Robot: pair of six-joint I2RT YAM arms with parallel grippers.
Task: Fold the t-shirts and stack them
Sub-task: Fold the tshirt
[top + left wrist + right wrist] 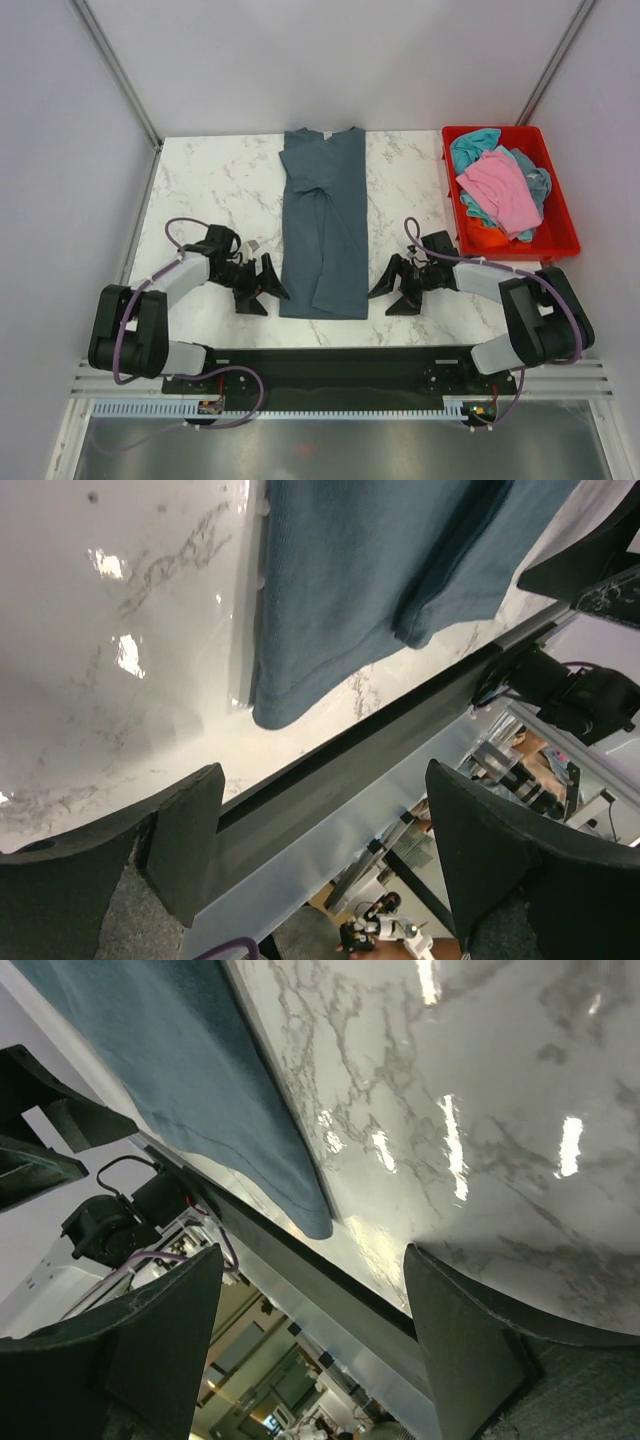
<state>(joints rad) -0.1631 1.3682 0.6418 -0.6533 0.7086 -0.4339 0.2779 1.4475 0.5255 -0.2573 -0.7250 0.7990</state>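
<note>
A dark slate-blue t-shirt (322, 220) lies flat in a long narrow strip down the middle of the marble table, collar at the far end. My left gripper (264, 293) sits low just left of its near hem, open and empty. My right gripper (392, 296) mirrors it just right of the hem, also open and empty. In the left wrist view the shirt's near corner (380, 570) lies ahead of the spread fingers (185, 840). The right wrist view shows the hem corner (170, 1070) beyond the open right gripper (310, 1330). Pink (500, 190), teal (475, 145) and orange (485, 237) t-shirts lie in the bin.
A red plastic bin (510, 131) stands at the back right of the table. The table's near edge with its black rail (340, 357) runs right behind both grippers. Grey walls and metal posts close in the far side.
</note>
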